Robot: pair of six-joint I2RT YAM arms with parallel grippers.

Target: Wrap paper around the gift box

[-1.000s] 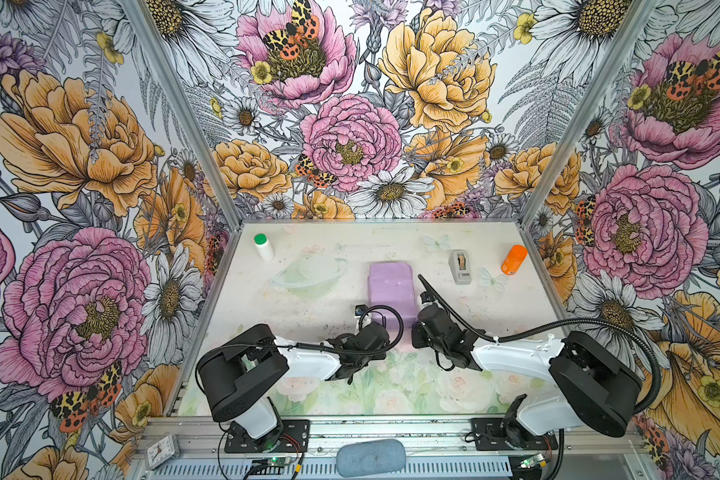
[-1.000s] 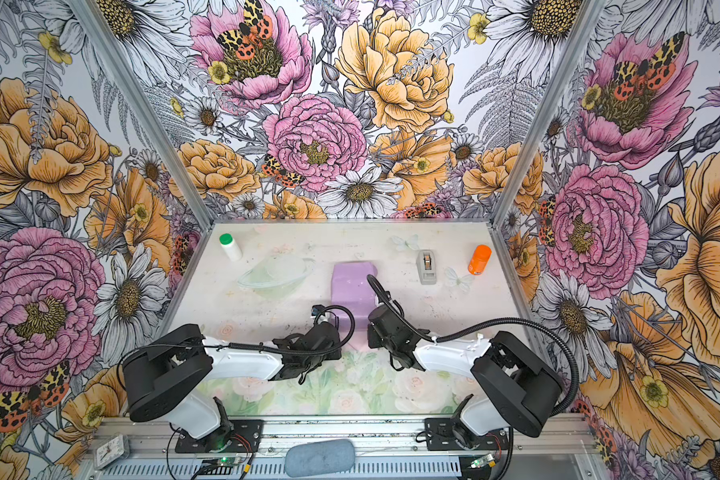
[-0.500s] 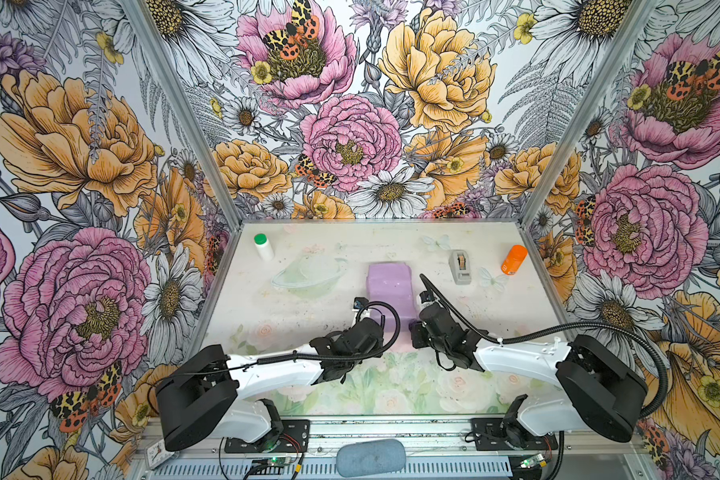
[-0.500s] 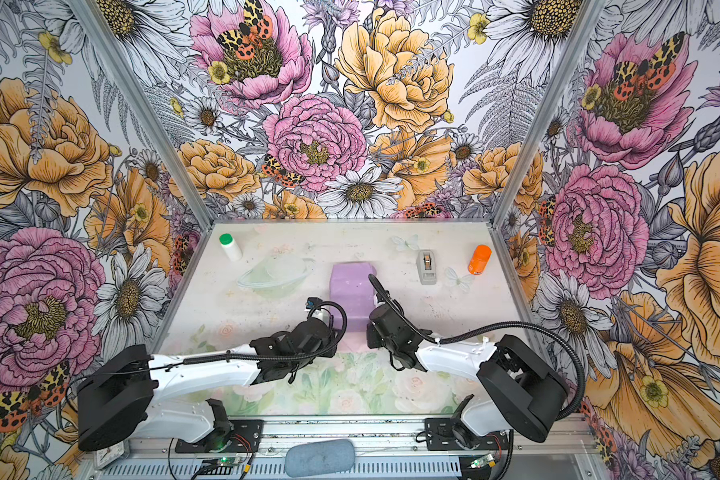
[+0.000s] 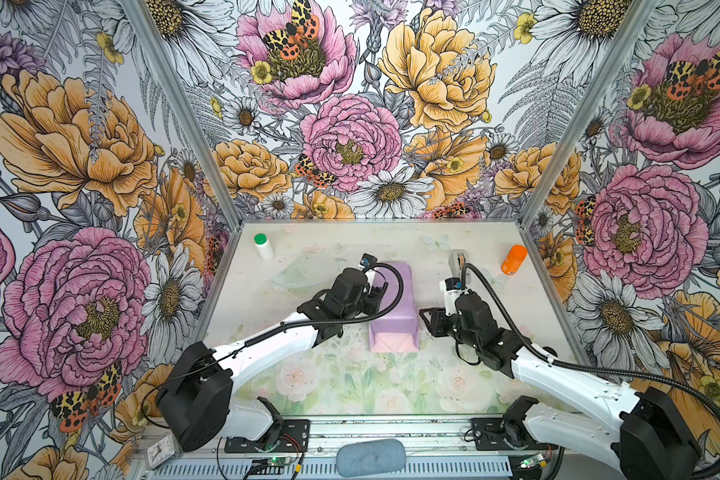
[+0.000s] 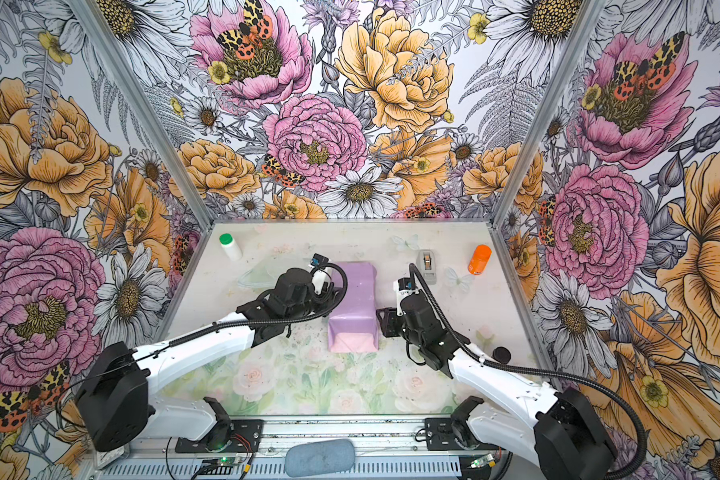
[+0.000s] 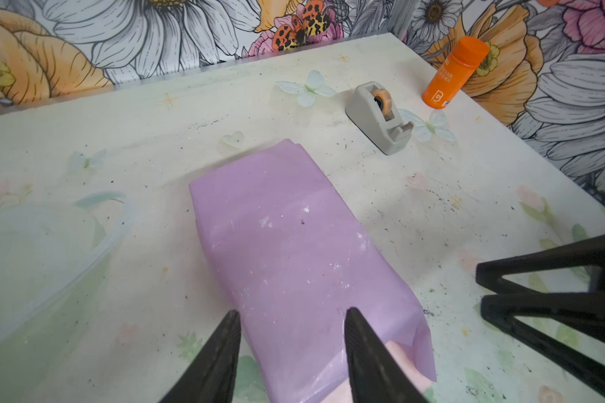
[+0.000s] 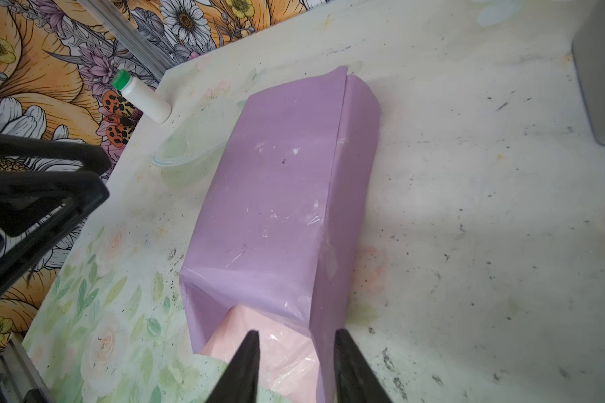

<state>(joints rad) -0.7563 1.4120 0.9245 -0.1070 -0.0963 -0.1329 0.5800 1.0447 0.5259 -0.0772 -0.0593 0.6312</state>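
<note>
orange bottle (image 7: 451, 76): "B" mark, small print unreadable | table (image 7: 119, 139): scuffed floral print | walls (image 5: 350, 124): floral | left gripper (image 7: 292, 314), right gripper (image 8: 297, 335): jaws apart over folded paper (image 7: 276, 244), seemingly not gripping

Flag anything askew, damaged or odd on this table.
The paper bears white scuffs on top, and at its far end the overlapping edge pokes past the corner instead of lying flush. The near end's side edges stand loose around a pale pink flap, still untaped. Nothing looks spilled.
</note>
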